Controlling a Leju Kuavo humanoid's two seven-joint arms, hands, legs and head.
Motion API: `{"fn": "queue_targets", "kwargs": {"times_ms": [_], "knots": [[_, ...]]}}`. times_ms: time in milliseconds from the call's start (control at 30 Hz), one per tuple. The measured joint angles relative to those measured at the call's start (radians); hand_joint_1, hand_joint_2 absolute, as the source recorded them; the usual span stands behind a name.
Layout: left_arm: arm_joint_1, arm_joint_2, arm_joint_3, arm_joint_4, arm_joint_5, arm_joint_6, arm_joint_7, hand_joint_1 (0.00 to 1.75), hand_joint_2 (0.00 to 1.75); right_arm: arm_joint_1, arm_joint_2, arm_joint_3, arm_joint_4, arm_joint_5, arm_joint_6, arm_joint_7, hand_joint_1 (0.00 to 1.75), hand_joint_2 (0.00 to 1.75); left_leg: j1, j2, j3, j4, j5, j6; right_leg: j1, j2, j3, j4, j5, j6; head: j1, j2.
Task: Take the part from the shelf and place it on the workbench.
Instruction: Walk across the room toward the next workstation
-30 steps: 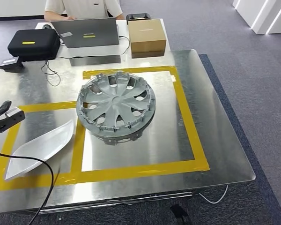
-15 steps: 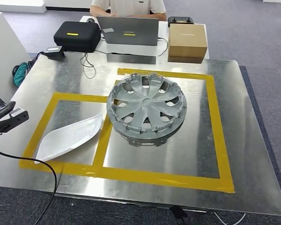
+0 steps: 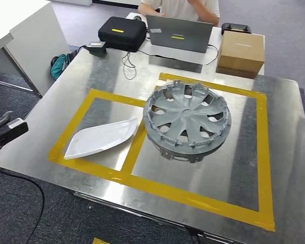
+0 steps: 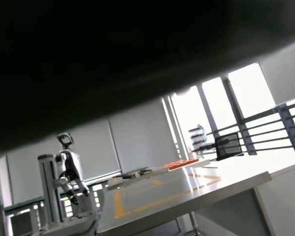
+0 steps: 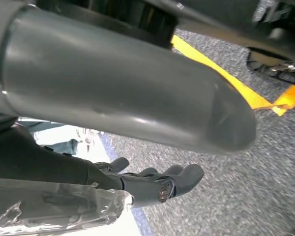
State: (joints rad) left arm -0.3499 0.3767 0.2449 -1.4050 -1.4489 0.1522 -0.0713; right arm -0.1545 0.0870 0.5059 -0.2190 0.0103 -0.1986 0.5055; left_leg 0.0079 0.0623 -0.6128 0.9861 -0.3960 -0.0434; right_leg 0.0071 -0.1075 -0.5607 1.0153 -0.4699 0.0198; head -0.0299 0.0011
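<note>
The left hand (image 3: 5, 129) is cut off, so I cannot tell its grip. The right hand's fingers (image 5: 164, 179) hang released. The grey wheel cover (image 3: 187, 119) sits on the shiny surface (image 3: 289, 152).

No text, brand or number is readable — the yellow labels on the black case (image 3: 122, 33) and the laptop lid (image 3: 179, 34) are too small to make out.
</note>
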Motion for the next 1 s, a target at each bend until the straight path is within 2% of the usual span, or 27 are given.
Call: {"fn": "queue_targets", "kwargs": {"times_ms": [33, 67, 100, 133, 167, 200, 233, 267, 300, 333, 367, 433, 467, 500, 567, 600, 633, 700, 733, 767, 800, 833, 867, 933, 967, 1000], "knots": [[0.002, 0.000, 0.000, 0.000, 0.000, 0.000, 0.000, 0.00, 0.00, -0.001, 0.000, 0.000, 0.000, 0.000, 0.000, 0.000, 0.00, 0.00, 0.001, -0.015, -0.002, 0.000, 0.001, 0.009, 0.000, -0.012, 0.005, -0.002, -0.003, 0.004, 0.002, 0.000], [0.004, 0.001, 0.000, 0.000, 0.000, 0.000, 0.000, 0.00, 0.00, -0.002, 0.000, 0.000, 0.000, 0.000, 0.000, 0.000, 0.00, 0.00, 0.002, -0.027, -0.002, 0.000, 0.001, 0.015, -0.002, -0.010, 0.007, -0.001, -0.008, 0.009, 0.003, 0.000], [0.004, 0.002, 0.001, 0.000, 0.000, 0.000, 0.000, 0.00, 0.00, -0.002, 0.000, 0.000, 0.000, 0.000, 0.000, 0.001, 0.00, 0.00, 0.004, -0.040, -0.002, -0.001, 0.001, 0.021, -0.004, 0.007, 0.004, 0.011, -0.019, 0.015, 0.004, 0.000], [0.002, 0.002, 0.001, -0.001, 0.000, 0.000, 0.000, 0.00, 0.00, -0.002, 0.000, 0.000, 0.000, 0.000, 0.000, 0.001, 0.00, 0.00, 0.006, -0.051, -0.002, -0.001, 0.003, 0.027, -0.007, 0.035, -0.010, 0.043, -0.040, 0.020, 0.005, 0.000], [0.001, 0.001, 0.001, -0.001, 0.000, 0.001, 0.000, 0.00, 0.00, -0.001, 0.000, 0.000, 0.000, 0.000, 0.000, 0.000, 0.00, 0.00, 0.008, -0.061, -0.002, -0.002, 0.004, 0.032, -0.009, 0.068, -0.035, 0.097, -0.070, 0.023, 0.008, 0.000], [0.001, 0.000, 0.000, -0.001, 0.000, 0.001, 0.000, 0.00, 0.00, 0.000, 0.000, 0.000, 0.000, 0.000, 0.000, 0.000, 0.00, 0.00, 0.007, -0.073, -0.003, -0.001, 0.004, 0.035, -0.009, 0.092, -0.068, 0.168, -0.103, 0.024, 0.009, 0.000], [0.002, -0.002, 0.000, -0.001, 0.000, 0.001, 0.000, 0.00, 0.00, 0.002, 0.000, 0.000, 0.000, 0.000, 0.000, 0.000, 0.00, 0.00, 0.006, -0.085, -0.003, -0.001, 0.004, 0.037, -0.009, 0.102, -0.104, 0.239, -0.130, 0.023, 0.010, 0.000], [0.003, -0.003, -0.001, -0.001, 0.000, 0.001, 0.000, 0.00, 0.00, 0.003, 0.000, 0.000, 0.000, 0.000, 0.000, 0.000, 0.00, 0.00, 0.005, -0.099, -0.003, -0.001, 0.003, 0.038, -0.008, 0.106, -0.131, 0.286, -0.141, 0.021, 0.010, 0.000], [0.003, -0.004, -0.002, -0.001, 0.000, 0.000, 0.000, 0.00, 0.00, 0.004, 0.000, 0.000, 0.000, 0.000, 0.000, 0.000, 0.00, 0.00, 0.004, -0.114, -0.003, -0.001, 0.003, 0.038, -0.008, 0.107, -0.142, 0.297, -0.131, 0.019, 0.010, 0.000], [0.003, -0.004, -0.002, -0.001, 0.000, 0.000, 0.000, 0.00, 0.00, 0.005, 0.000, 0.000, 0.000, 0.000, 0.000, 0.000, 0.00, 0.00, 0.004, -0.128, -0.003, 0.000, 0.003, 0.038, -0.008, 0.110, -0.133, 0.265, -0.102, 0.016, 0.010, 0.000], [0.003, -0.004, -0.002, -0.001, 0.000, 0.000, 0.000, 0.00, 0.00, 0.007, 0.000, 0.000, 0.000, 0.000, 0.000, 0.000, 0.00, 0.00, 0.004, -0.142, -0.002, 0.000, 0.003, 0.037, -0.009, 0.121, -0.107, 0.199, -0.060, 0.012, 0.010, 0.000], [0.002, -0.004, -0.002, -0.001, 0.000, 0.000, 0.000, 0.00, 0.00, 0.013, 0.000, 0.000, 0.001, 0.000, 0.000, 0.000, 0.00, 0.00, 0.004, -0.167, -0.004, 0.002, 0.005, 0.032, -0.013, 0.162, -0.048, 0.066, -0.003, 0.007, 0.010, 0.000], [0.001, -0.004, -0.002, -0.001, 0.000, 0.000, 0.000, 0.00, 0.00, 0.015, 0.000, 0.000, 0.001, 0.000, 0.000, -0.001, 0.00, 0.00, 0.005, -0.177, -0.007, 0.002, 0.007, 0.027, -0.014, 0.176, -0.030, 0.028, 0.008, 0.005, 0.009, 0.000], [0.001, -0.003, -0.003, -0.001, 0.000, 0.000, 0.000, 0.00, 0.00, 0.017, 0.001, 0.001, 0.001, 0.000, 0.000, -0.001, 0.00, 0.00, 0.006, -0.188, -0.011, 0.000, 0.010, 0.021, -0.014, 0.180, -0.023, 0.017, 0.007, 0.002, 0.009, 0.000], [0.003, 0.000, -0.002, -0.001, 0.000, 0.000, 0.000, 0.00, 0.00, 0.019, 0.004, 0.001, 0.000, 0.000, 0.000, 0.000, 0.00, 0.00, 0.009, -0.205, -0.016, -0.005, 0.016, 0.007, -0.014, 0.159, -0.021, 0.013, 0.011, -0.009, 0.009, 0.000], [0.003, 0.002, -0.001, -0.001, 0.000, 0.001, 0.000, 0.00, 0.00, 0.020, 0.006, 0.002, 0.000, 0.000, 0.000, 0.000, 0.00, 0.00, 0.008, -0.196, -0.021, 0.000, 0.012, 0.002, -0.015, 0.148, -0.020, 0.009, 0.014, -0.017, 0.007, 0.000], [0.001, 0.005, -0.001, -0.002, 0.000, 0.001, 0.000, 0.00, 0.00, 0.022, 0.008, 0.002, 0.000, 0.000, 0.000, 0.000, 0.00, 0.00, 0.006, -0.174, -0.033, 0.022, -0.004, -0.003, -0.017, 0.136, -0.019, 0.005, 0.017, -0.024, 0.003, 0.000], [-0.003, 0.005, -0.001, -0.002, 0.000, 0.000, 0.000, 0.00, 0.00, 0.027, 0.009, 0.002, 0.000, 0.000, 0.000, 0.000, 0.00, 0.00, 0.002, -0.110, -0.085, 0.130, -0.064, -0.009, -0.018, 0.111, -0.019, 0.001, 0.020, -0.032, -0.004, 0.000], [-0.003, 0.003, -0.002, -0.002, 0.000, 0.000, 0.000, 0.00, 0.00, 0.030, 0.009, 0.002, 0.000, 0.000, -0.001, 0.000, 0.00, 0.00, 0.004, -0.090, -0.118, 0.202, -0.096, -0.013, -0.017, 0.099, -0.020, 0.000, 0.020, -0.033, -0.005, 0.000], [0.000, 0.002, -0.002, -0.002, 0.000, 0.000, 0.001, 0.00, 0.00, 0.031, 0.009, 0.002, 0.001, 0.000, -0.001, 0.000, 0.00, 0.00, 0.006, -0.081, -0.143, 0.258, -0.116, -0.015, -0.016, 0.085, -0.020, 0.000, 0.020, -0.033, -0.005, 0.000], [0.004, 0.000, -0.003, -0.002, -0.002, -0.005, 0.007, 0.00, 0.00, 0.032, 0.009, 0.002, 0.001, 0.000, -0.001, 0.000, 0.00, 0.00, 0.008, -0.077, -0.151, 0.283, -0.118, -0.018, -0.016, 0.072, -0.021, 0.001, 0.020, -0.033, -0.005, 0.000], [0.012, 0.000, 0.000, -0.004, -0.003, -0.014, 0.026, 0.00, 0.00, 0.031, 0.009, 0.001, 0.001, -0.002, -0.001, 0.000, 0.00, 0.00, 0.010, -0.072, -0.139, 0.267, -0.102, -0.020, -0.016, 0.058, -0.020, 0.001, 0.019, -0.032, -0.005, 0.000], [0.029, 0.000, 0.011, -0.010, 0.001, -0.022, 0.051, 0.00, 0.00, 0.031, 0.009, 0.000, 0.001, -0.004, -0.002, 0.000, 0.00, 0.00, 0.011, -0.061, -0.105, 0.211, -0.074, -0.021, -0.017, 0.047, -0.019, 0.001, 0.018, -0.031, -0.005, 0.000], [0.091, -0.002, 0.057, -0.030, 0.017, -0.021, 0.086, 0.00, 0.00, 0.034, 0.008, -0.004, 0.001, -0.010, -0.005, 0.000, 0.00, 0.00, 0.009, -0.002, -0.018, 0.070, -0.026, -0.021, -0.014, 0.034, -0.015, 0.004, 0.012, -0.021, -0.008, 0.000], [0.129, -0.004, 0.086, -0.041, 0.027, -0.010, 0.085, 0.00, 0.00, 0.036, 0.008, -0.006, 0.001, -0.012, -0.007, 0.000, 0.00, 0.00, 0.007, 0.018, 0.010, 0.022, -0.016, -0.016, -0.011, 0.027, -0.012, 0.006, 0.008, -0.015, -0.008, 0.000], [0.161, -0.008, 0.113, -0.049, 0.033, 0.000, 0.077, 0.00, 0.00, 0.038, 0.007, -0.008, 0.002, -0.013, -0.009, 0.001, 0.00, 0.00, 0.005, 0.028, 0.021, 0.000, -0.015, -0.010, -0.007, 0.018, -0.009, 0.006, 0.005, -0.009, -0.009, 0.000]]}}
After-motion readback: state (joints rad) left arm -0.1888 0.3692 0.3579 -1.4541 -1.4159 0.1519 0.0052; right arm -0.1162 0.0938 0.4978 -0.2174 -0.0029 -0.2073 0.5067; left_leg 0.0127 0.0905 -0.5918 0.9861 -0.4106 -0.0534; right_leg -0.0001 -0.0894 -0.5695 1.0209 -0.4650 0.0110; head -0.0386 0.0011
